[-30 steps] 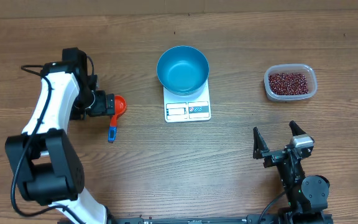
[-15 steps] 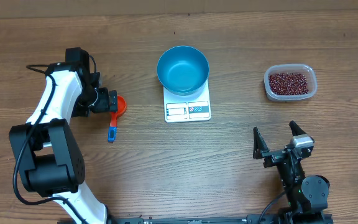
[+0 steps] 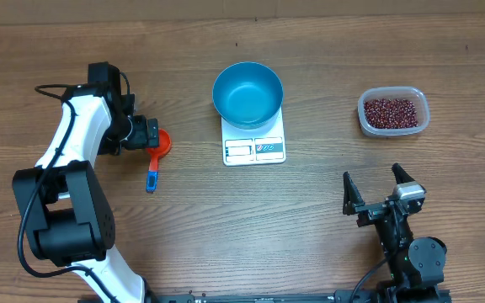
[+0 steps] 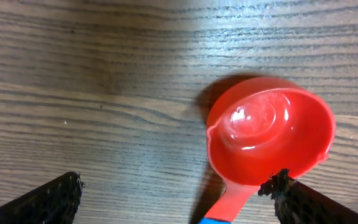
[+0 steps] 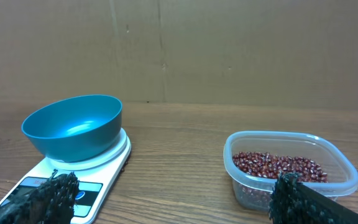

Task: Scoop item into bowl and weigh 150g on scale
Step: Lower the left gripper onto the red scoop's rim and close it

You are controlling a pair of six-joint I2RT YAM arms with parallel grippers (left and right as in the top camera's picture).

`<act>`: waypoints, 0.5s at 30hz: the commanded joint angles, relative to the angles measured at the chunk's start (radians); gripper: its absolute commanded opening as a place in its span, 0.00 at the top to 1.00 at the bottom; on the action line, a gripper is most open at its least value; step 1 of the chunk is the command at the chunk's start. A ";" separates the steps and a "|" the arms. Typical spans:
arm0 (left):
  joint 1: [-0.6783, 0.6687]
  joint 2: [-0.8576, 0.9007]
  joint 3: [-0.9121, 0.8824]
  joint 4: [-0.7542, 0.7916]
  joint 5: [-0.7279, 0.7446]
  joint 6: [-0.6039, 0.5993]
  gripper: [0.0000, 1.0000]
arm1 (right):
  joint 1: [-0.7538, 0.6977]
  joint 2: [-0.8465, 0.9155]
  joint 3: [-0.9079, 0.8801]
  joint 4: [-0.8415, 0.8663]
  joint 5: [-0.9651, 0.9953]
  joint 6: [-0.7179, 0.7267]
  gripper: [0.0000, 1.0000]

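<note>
Left gripper (image 3: 150,135) wide, low over scoop (image 3: 162,141), not yet lined up for grab. Right gripper (image 3: 370,178) wide, parked clear. Bowl (image 3: 247,93) empty on scale (image 3: 254,149), ready for weighing. Beans (image 3: 391,111) in tub (image 3: 423,126), far right.

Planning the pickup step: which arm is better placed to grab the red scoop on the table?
Left. Its open fingers hover over the red scoop, whose cup lies off toward the right finger; the right arm, also open, sits far across the table.
</note>
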 commanded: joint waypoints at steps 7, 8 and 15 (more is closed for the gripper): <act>0.005 0.038 0.016 0.012 0.010 -0.010 0.00 | 0.006 -0.008 -0.010 0.006 0.010 0.003 0.00; 0.005 0.038 0.016 0.017 0.008 -0.010 0.00 | 0.006 -0.008 -0.010 0.006 0.010 0.003 0.00; 0.005 0.038 0.016 0.024 0.003 -0.010 0.00 | 0.006 -0.008 -0.010 0.006 0.010 0.003 0.00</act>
